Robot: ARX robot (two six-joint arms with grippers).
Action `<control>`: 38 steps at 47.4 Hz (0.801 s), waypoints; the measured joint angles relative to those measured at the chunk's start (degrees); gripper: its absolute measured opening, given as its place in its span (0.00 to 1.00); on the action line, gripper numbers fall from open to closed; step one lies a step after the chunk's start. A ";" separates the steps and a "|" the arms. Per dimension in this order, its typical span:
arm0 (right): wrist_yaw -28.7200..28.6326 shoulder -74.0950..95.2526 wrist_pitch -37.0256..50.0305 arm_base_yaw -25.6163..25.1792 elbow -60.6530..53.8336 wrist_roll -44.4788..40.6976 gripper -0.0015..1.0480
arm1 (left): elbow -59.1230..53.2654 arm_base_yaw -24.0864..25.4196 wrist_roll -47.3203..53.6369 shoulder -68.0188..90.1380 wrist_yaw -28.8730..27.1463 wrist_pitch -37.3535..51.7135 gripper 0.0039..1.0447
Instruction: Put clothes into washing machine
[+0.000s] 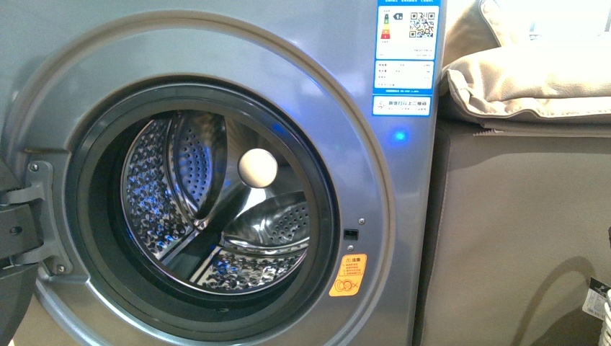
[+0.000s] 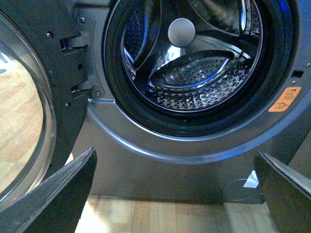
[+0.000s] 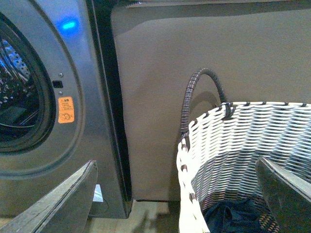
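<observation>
The grey-silver washing machine [image 1: 346, 144] fills the front view, its door swung open to the left and its dimpled steel drum [image 1: 216, 216] empty. It also shows in the left wrist view [image 2: 146, 160] and the right wrist view [image 3: 92, 121]. The dark navy clothes [image 3: 233, 218] lie at the bottom of a white woven basket [image 3: 243, 150] in the right wrist view. My left gripper [image 2: 180, 194] is open and empty, low in front of the machine below the porthole. My right gripper [image 3: 180, 199] is open and empty, above the basket's near rim.
The open round door [image 2: 24, 121] hangs at the machine's left on its hinge [image 1: 32, 216]. A grey-beige cabinet [image 1: 519, 231] stands right of the machine with beige cushions [image 1: 533, 79] on top. The basket has a dark arched handle [image 3: 201, 85]. Wood floor [image 2: 160, 216] lies below.
</observation>
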 joint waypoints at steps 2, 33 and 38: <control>0.00 0.00 0.00 0.00 0.00 0.00 0.93 | 0.00 0.00 0.00 0.00 0.00 0.00 0.94; -3.50 0.68 0.15 -1.01 0.09 0.72 0.93 | 0.00 0.00 0.00 0.00 0.00 0.00 0.94; -26.75 9.49 6.95 -11.67 1.66 6.40 0.93 | 0.00 0.00 0.00 0.00 0.09 0.00 0.94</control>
